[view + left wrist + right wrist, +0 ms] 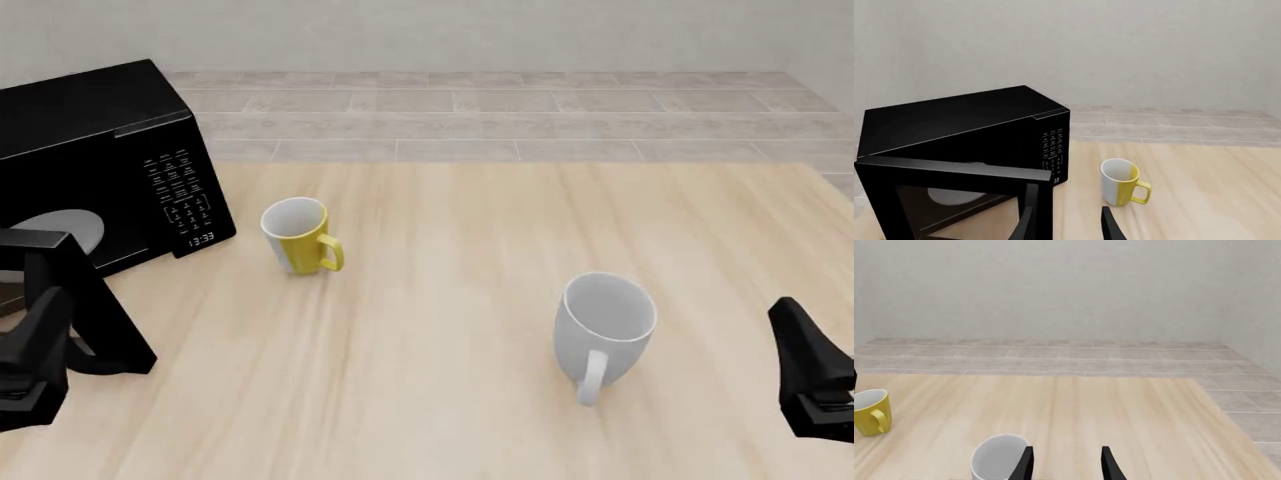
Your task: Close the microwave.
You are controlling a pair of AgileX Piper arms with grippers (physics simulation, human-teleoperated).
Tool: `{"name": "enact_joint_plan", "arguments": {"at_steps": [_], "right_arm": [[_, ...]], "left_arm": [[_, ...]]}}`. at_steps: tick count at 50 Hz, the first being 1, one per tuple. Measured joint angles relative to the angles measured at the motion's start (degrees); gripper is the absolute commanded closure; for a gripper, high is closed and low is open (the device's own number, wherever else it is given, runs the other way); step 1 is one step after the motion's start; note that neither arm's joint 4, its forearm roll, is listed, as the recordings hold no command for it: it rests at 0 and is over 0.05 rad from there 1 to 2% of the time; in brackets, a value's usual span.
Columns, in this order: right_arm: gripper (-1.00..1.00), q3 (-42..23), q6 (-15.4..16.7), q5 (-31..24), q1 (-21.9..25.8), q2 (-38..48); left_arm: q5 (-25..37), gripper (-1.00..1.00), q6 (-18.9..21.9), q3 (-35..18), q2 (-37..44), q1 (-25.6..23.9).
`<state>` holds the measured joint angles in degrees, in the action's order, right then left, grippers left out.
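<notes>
A: Microwave, glossy black box, stands at the desk's far left, its hinged door swung out toward the arms.

B: Left claw, fingers parted and empty, sits just beside the door's free edge; right claw, likewise empty, is well apart.

My front camera sits high on the arms' side, looking forward and down across the table to the tiled floor beyond. My left wrist camera rides low, close behind its fingers, facing the microwave and yellow mug. My right wrist camera, equally low, faces the far wall. All three views share the yellow mug; front and right wrist share the white mug.
</notes>
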<state>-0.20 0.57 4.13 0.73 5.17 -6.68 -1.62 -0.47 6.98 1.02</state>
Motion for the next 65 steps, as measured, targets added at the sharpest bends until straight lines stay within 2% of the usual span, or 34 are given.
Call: {"name": "enact_joint_plan", "arguments": {"at_steps": [13,27,37,53,65], "right_arm": [[-1.0,0.1,0.1,0.6,0.3,0.7],[-1.0,0.1,-0.4,0.3,0.8,0.3],[-1.0,0.0,-0.9,-0.2,0.9,-0.2],[-1.0,-0.3,-1.2,-1.7,1.5,-1.8],[-1.0,-0.5,-1.0,-2.3,2.0,-2.5]], "left_arm": [[-12.4,-1.0,-1.4,0.3,14.5,0.4],[-29.3,-1.0,-2.1,0.3,35.1,2.8],[-37.5,-1.0,-3.6,-0.6,44.7,3.9],[-41.6,-1.0,-4.6,-4.8,54.0,4.8],[-41.1,-1.0,-4.9,-8.1,57.9,5.3]]}}
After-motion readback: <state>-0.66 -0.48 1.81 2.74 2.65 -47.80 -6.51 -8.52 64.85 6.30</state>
